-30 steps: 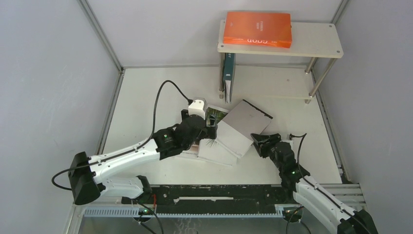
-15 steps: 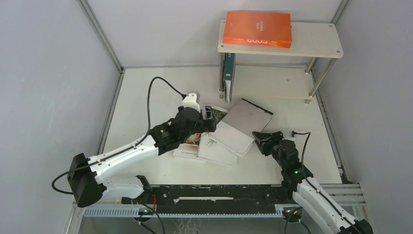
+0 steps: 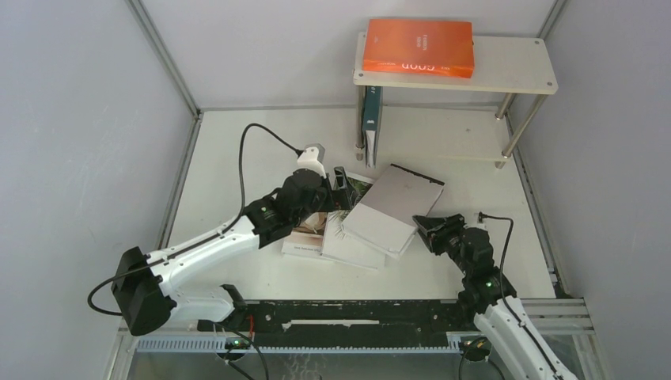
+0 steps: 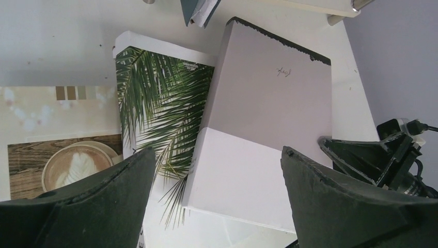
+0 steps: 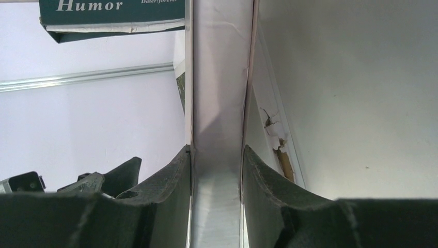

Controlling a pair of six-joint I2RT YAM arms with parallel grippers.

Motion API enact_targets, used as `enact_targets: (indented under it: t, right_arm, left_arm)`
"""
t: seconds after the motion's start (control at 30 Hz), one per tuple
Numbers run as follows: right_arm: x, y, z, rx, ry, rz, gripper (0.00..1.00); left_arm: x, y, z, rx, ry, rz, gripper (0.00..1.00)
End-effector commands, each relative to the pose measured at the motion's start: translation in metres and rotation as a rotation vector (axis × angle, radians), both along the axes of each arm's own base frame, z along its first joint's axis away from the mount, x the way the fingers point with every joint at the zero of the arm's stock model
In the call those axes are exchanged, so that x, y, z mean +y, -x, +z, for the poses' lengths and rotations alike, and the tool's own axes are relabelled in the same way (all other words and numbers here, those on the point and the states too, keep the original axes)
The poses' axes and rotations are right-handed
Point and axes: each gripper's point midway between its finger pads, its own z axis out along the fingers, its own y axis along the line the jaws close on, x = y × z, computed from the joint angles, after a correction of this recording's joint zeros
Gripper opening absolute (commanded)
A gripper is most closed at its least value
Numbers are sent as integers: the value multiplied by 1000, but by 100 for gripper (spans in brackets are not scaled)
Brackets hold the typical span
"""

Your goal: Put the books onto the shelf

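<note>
A bright orange book [image 3: 417, 47] lies flat on the top board of the shelf [image 3: 514, 67]. A dark teal book [image 3: 370, 127] stands on edge on the lower board, and its cover [image 5: 111, 13] shows at the top of the right wrist view. On the table, a plain grey-white book [image 3: 393, 207] lies tilted over a palm-leaf book [image 3: 352, 247] and a coffee-cup book [image 3: 303, 241]. My right gripper [image 3: 425, 225] is shut on the grey-white book's near right edge [image 5: 217, 103]. My left gripper [image 4: 217, 150] hovers open above the pile [image 3: 340, 184], holding nothing.
Grey cage walls with metal posts close in on both sides and at the back. A black cable [image 3: 253, 150] loops over the table from my left wrist. The shelf's metal legs [image 3: 518, 131] stand at the back right. A torn patch [image 5: 276, 142] marks the edge of a book under the grey-white one.
My left gripper has drawn back from the pile toward the rear and opened a little wider. My right gripper has closed further on the grey-white book's edge, and that book has shifted slightly.
</note>
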Motion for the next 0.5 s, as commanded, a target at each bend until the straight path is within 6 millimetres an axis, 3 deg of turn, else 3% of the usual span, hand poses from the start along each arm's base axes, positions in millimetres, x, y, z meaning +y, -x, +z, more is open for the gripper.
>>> enact_targets:
  t: [0.0, 0.47]
  right_arm:
    - [3, -1, 42, -97, -37, 22, 41]
    - [0, 15, 80, -163, -86, 39, 41]
  left_arm:
    - [-8, -2, 9, -2, 80, -15, 95]
    - [-15, -1, 5, 48, 132, -62, 95]
